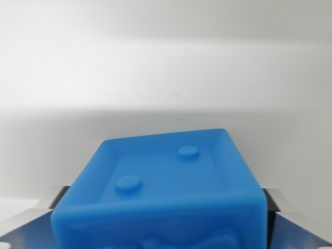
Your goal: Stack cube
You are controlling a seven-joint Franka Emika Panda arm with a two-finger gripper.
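A blue cube point(166, 189) with two raised round studs on its upper face fills the lower middle of the wrist view. It sits between my two fingers, the left finger point(52, 199) and the right finger point(274, 202), whose dark pads press against its sides. My gripper point(163, 207) is shut on this cube. The cube looks slightly rotated, its far edge slanting up toward the wrist view's right. No second cube is in view.
A plain white table surface point(166, 67) stretches beyond the cube, with a soft shadow band across it. The metal parts of my gripper show at the bottom corners.
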